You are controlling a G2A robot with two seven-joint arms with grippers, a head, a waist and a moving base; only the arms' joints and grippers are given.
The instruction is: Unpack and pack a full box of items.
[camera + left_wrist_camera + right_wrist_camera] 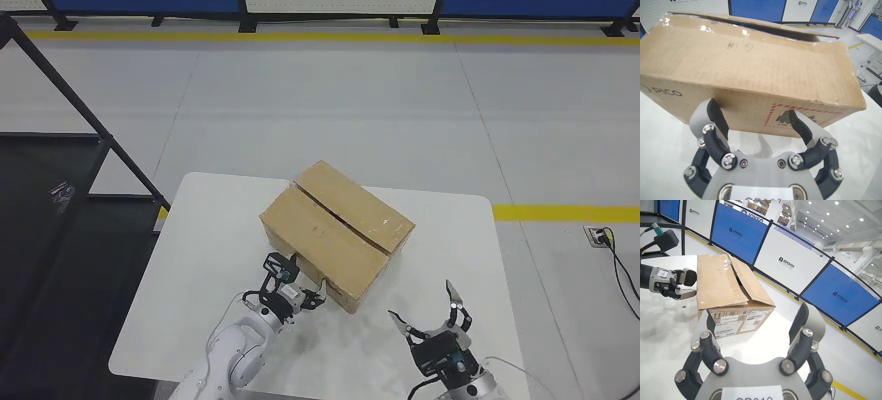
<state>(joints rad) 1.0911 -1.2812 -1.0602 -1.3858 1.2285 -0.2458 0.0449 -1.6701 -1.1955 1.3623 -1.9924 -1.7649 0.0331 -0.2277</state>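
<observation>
A brown cardboard box (335, 225) sits near the middle of the white table (200, 290), its two top flaps lying down with a slit between them. My left gripper (298, 283) is open right at the box's near long side, its fingertips almost touching the cardboard (753, 75). From the right wrist, that left gripper (691, 285) is seen beside the box (725, 283). My right gripper (432, 312) is open above the table's front right part, a short way from the box's labelled end, with nothing between its fingers (800, 317).
A black metal frame (90, 130) stands on the floor left of the table. A yellow floor line (560, 212) runs past the table's right edge. A tiny scrap (684, 307) lies on the table near the left gripper.
</observation>
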